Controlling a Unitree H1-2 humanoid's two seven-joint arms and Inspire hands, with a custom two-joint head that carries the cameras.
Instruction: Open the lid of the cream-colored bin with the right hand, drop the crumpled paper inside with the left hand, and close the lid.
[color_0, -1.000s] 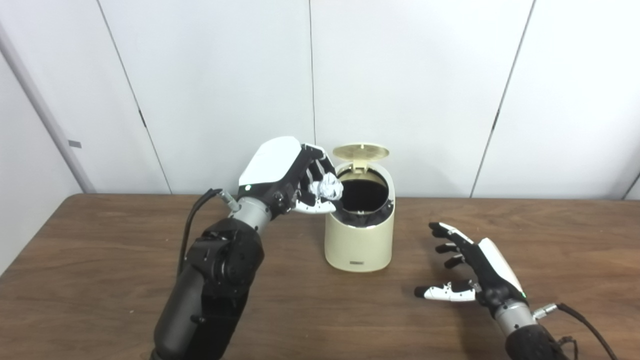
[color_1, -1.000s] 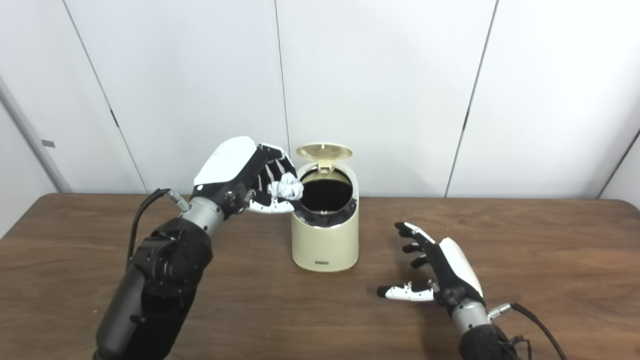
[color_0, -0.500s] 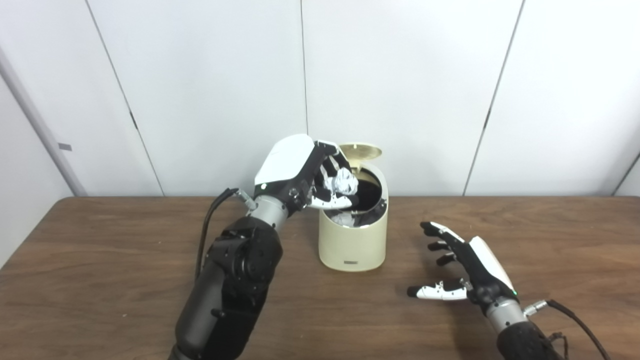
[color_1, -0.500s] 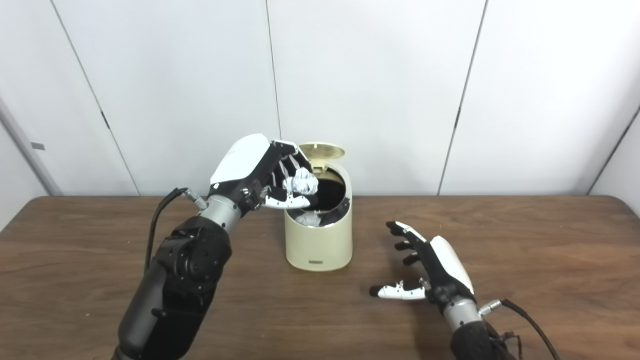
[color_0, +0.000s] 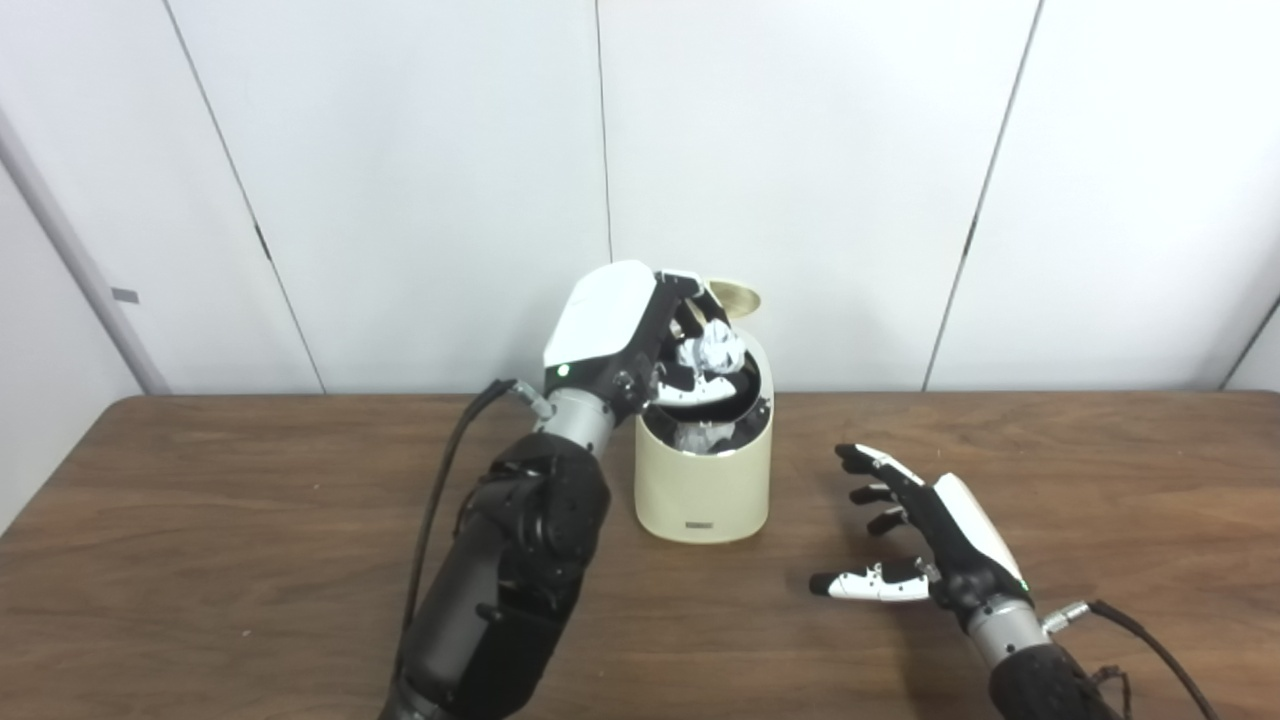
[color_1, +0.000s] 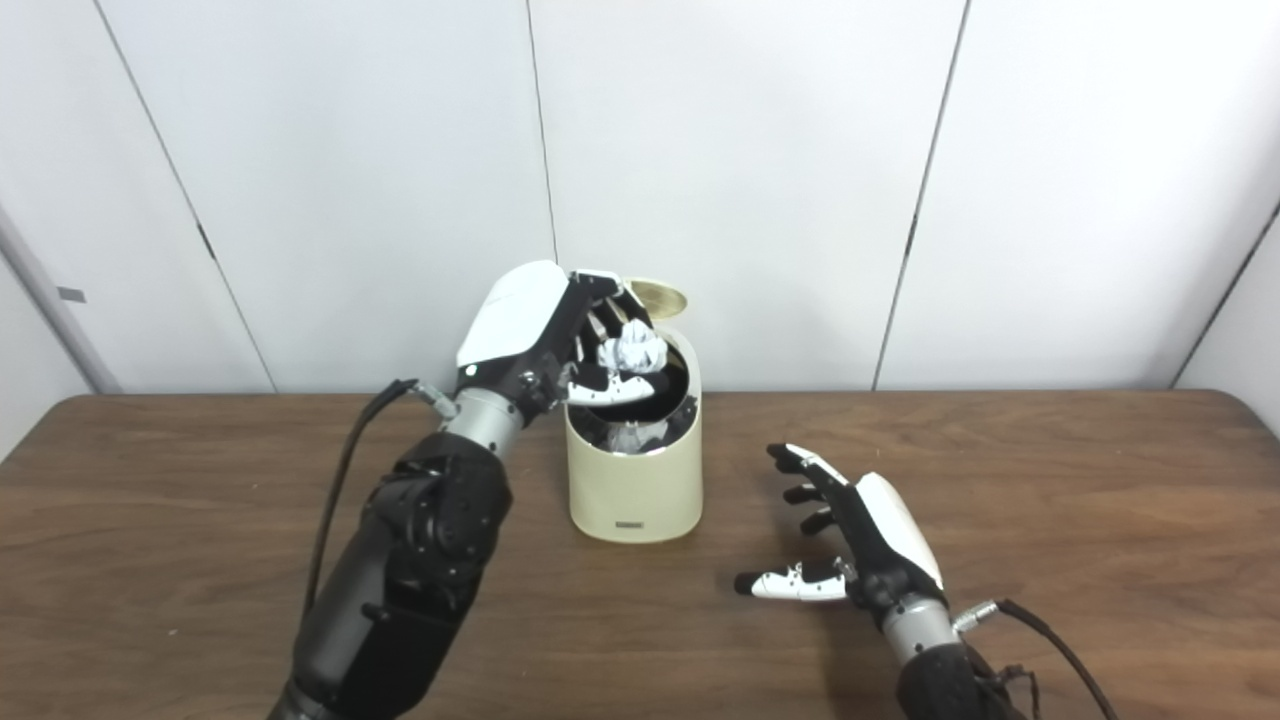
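On the table (color_0: 200, 520) stands the bin (color_0: 702, 490), its lid (color_0: 738, 296) up. The left hand (color_0: 640, 335) hovers over the bin's mouth, fingers curled around the paper (color_0: 715, 347). Right of the bin, the right hand (color_0: 925, 540) rests empty, fingers spread.

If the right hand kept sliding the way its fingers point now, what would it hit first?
Probably the cream bin: the open right hand's fingers point up-left, toward the bin's right side. Depth is uncertain.
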